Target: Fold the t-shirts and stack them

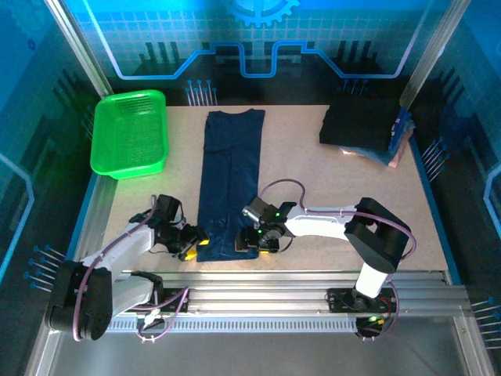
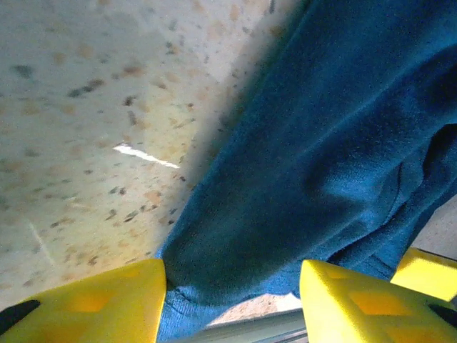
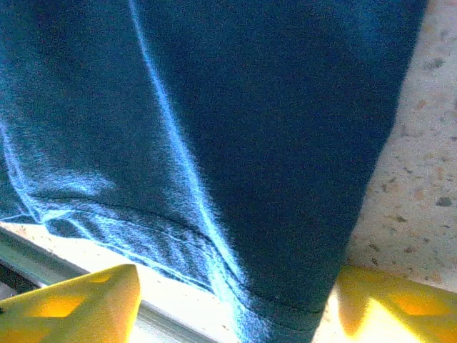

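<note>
**Speckled tabletop (image 1: 337, 204), both claws spread at the near hem of the navy t-shirt (image 1: 231, 172)**

At about 7 o'clock on the table, the left gripper (image 1: 196, 249) sits low against the surface with its jaws spread. In the left wrist view its yellow fingers (image 2: 107, 300) stand wide apart. The shirt's near left corner lies in the gap between them, flat on the table and not pinched.

Just beside it, at 6 o'clock, the right gripper (image 1: 252, 244) is at the shirt's near right corner, also spread. In the right wrist view its fingers (image 3: 86, 300) straddle the stitched hem, with bare tabletop showing by the right-hand finger.

From the two claws, the navy t-shirt runs as a long narrow strip straight toward 12 o'clock. A metal rail (image 1: 313, 286) runs along the table's near edge, close to the hem.

A green basket (image 1: 129, 133) stands at 10 o'clock, apart from the shirt. At 2 o'clock, well apart from the strip, lies a folded dark t-shirt (image 1: 358, 127). It seems to rest on more folded cloth, blue and pinkish at its right edge, though that is too small to tell for sure.
</note>
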Robot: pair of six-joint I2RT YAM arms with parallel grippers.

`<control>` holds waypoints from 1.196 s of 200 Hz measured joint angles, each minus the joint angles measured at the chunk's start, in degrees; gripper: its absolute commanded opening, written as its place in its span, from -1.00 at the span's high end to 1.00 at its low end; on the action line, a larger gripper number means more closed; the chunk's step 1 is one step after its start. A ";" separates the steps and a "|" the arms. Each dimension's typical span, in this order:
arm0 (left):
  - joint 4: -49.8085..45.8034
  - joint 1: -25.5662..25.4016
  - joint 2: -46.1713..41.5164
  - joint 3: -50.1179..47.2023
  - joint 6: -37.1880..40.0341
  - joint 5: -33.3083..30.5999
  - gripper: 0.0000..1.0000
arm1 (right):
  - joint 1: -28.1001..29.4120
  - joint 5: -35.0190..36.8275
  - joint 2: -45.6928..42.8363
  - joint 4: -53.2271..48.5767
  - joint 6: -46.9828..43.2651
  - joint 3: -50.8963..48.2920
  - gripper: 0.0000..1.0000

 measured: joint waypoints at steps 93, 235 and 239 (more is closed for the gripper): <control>5.68 -4.17 3.13 -1.07 -0.44 2.08 1.00 | -0.15 2.86 0.11 -1.95 3.43 -0.52 1.00; -9.38 -8.09 -16.87 1.99 -5.53 -0.35 1.00 | 7.54 6.91 -13.60 -8.46 9.97 -2.10 1.00; -9.73 -8.09 -16.59 2.95 -5.51 -0.37 1.00 | 7.50 7.21 -14.01 -8.98 9.92 -1.51 1.00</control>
